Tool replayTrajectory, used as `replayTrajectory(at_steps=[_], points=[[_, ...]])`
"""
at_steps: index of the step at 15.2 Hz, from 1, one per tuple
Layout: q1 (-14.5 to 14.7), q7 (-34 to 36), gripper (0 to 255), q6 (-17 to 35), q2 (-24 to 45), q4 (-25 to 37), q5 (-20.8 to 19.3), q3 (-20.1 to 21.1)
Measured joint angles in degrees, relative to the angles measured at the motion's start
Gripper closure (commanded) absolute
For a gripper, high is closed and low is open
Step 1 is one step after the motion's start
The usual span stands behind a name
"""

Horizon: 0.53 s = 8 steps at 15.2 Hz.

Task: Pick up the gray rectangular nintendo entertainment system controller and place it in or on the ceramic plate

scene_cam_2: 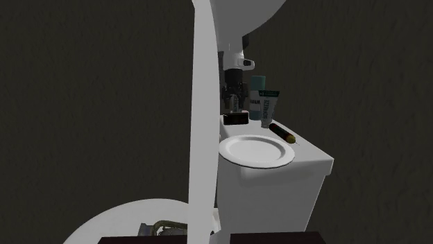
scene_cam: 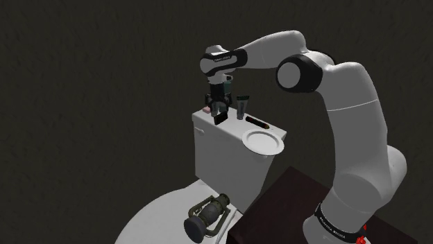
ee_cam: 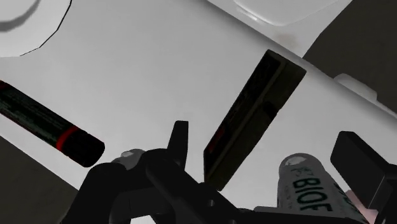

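The Nintendo controller (ee_cam: 251, 121) shows as a thin, flat rectangular slab, rendered very dark, almost black rather than gray, with a small red mark on its long face. It sits on the white toilet tank lid (scene_cam: 208, 128), behind the round white ceramic plate (scene_cam: 264, 142) and well apart from it, towards the lid's back edge. In the shoulder view it looks tilted rather than lying flat. The black two-finger hand (ee_cam: 264, 137) hangs directly above the controller, pointing down at it. Its fingers (ee_cam: 180, 137) stand wide apart with the slab's near end between them. A strip of white lid shows between the slab and the finger nearest it, so the hand grips nothing. A white and teal tube (scene_cam_2: 267, 107) stands upright behind the plate, just beside the controller.
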Motion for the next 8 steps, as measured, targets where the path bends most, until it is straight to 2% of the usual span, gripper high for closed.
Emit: replayTrajectory(at_steps=[8], points=[[-0.11, 0.51, 0, 5.21, 0.32, -4.95, 0.01, -0.11]])
